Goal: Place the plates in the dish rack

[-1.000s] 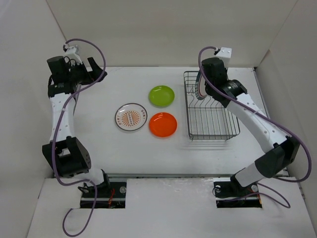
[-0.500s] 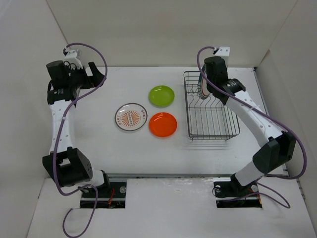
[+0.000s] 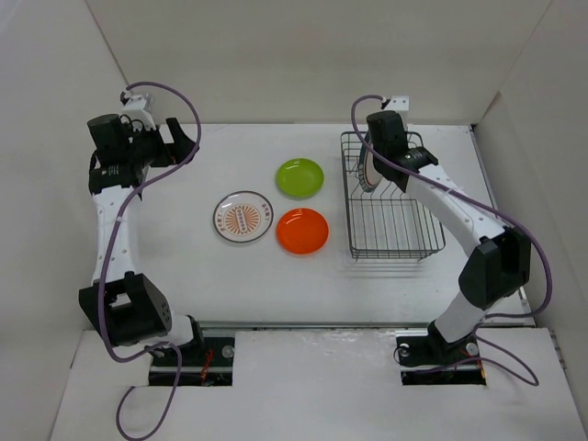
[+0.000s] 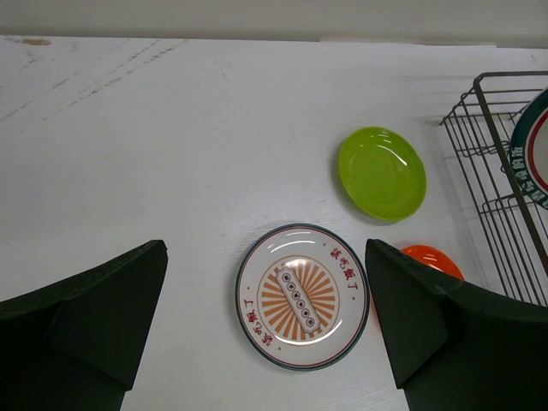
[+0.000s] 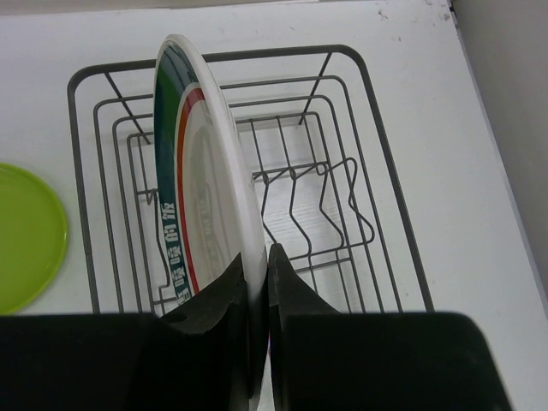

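My right gripper (image 5: 259, 265) is shut on the rim of the white plate with the teal-striped rim (image 5: 201, 171). It holds that plate on edge over the far left part of the dark wire dish rack (image 5: 377, 111), above the upright prongs. From above, that plate (image 3: 365, 170) shows at the rack's (image 3: 395, 255) far left corner. On the table lie the lime green plate (image 3: 300, 177), the orange plate (image 3: 302, 231) and the sunburst plate (image 3: 243, 218), all flat. My left gripper (image 4: 264, 248) is open and empty, high at the far left, looking down on the sunburst plate (image 4: 301, 295).
White walls (image 3: 55, 110) enclose the table on the left, back and right. The rack stands near the right wall. Purple cables loop off both arms. The green plate (image 4: 382, 172) lies a short way left of the rack.
My right arm has swung the held plate leftward, toward the rack's far left corner. The left arm shifted slightly at the same height.
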You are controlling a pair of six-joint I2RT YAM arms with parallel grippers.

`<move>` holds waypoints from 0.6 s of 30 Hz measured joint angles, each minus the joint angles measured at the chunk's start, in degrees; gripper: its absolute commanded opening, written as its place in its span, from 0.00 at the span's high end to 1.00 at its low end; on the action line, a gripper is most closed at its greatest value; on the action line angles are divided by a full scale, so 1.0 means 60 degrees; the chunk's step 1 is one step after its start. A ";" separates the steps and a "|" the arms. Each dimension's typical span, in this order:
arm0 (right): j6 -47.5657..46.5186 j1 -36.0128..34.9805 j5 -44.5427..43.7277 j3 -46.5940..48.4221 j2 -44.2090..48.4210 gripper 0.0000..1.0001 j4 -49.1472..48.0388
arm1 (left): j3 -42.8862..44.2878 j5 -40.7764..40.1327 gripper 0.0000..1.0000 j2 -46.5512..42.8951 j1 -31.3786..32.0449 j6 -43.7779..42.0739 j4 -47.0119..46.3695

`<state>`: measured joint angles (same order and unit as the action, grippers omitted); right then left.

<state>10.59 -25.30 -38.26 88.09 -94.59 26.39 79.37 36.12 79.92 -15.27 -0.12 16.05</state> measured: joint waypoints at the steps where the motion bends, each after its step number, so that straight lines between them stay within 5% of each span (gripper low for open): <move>1: 0.0015 0.0000 -0.0004 -0.0011 -0.0051 1.00 0.0015 | -0.0033 0.0007 0.00 0.0000 0.0000 -0.0015 0.0007; 12: 0.0106 0.0000 0.0000 -0.0033 -0.0244 1.00 -0.0062 | -0.0117 0.0015 0.00 0.0029 0.0000 -0.0080 0.0004; 18: 0.0444 0.0029 -0.0047 -0.0007 -0.0914 0.86 -0.0200 | -0.0430 0.0004 0.00 0.0029 0.0000 -0.0248 -0.0066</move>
<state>13.26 -25.12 -38.54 88.05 -100.07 25.19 76.79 36.14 80.09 -15.27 -1.61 15.66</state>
